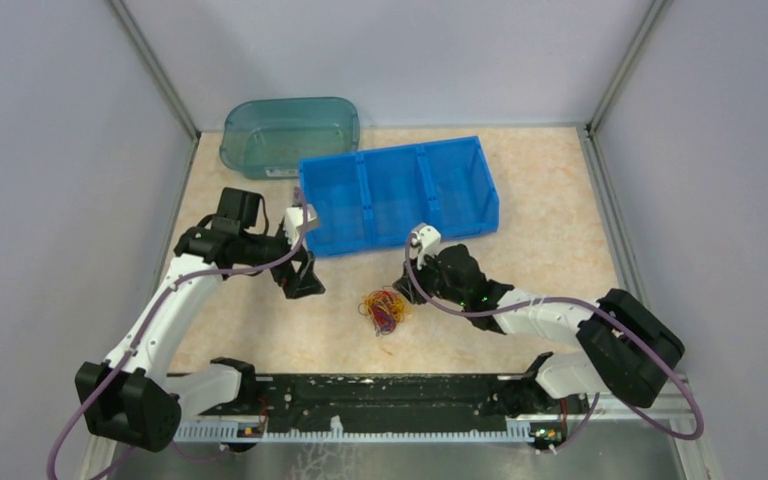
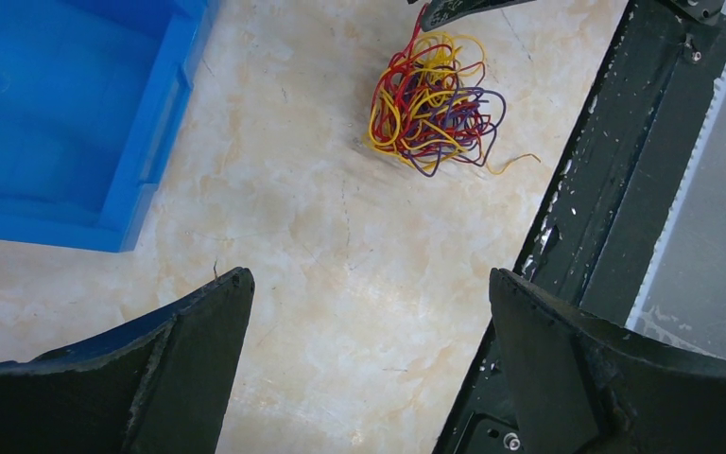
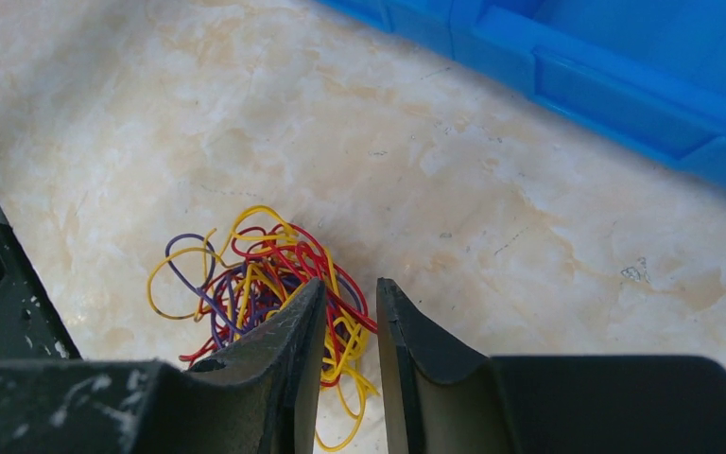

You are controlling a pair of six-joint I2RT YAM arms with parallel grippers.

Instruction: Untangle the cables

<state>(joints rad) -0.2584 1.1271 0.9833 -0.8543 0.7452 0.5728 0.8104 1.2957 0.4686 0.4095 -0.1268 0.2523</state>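
Two arms: left end effector (image 2: pixel 369 284) gapes wide, cables (image 2: pixel 435 104) ahead; right end effector (image 3: pixel 350 293) narrow over them, grip unclear.

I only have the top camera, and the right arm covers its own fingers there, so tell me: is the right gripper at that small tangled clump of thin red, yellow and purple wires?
Observer: Yes. In the right wrist view the right gripper is at the clump of thin red, yellow and purple wires. Its jaws stand a narrow gap apart, and yellow and red strands show through it.
Operator: Pinched?
Observer: Not that I can see. The gap is wider than the strands.
Operator: And the left gripper?
Observer: The left gripper is wide open above the bare marbled beige tabletop. The clump lies ahead of it, and it isn't touching it.
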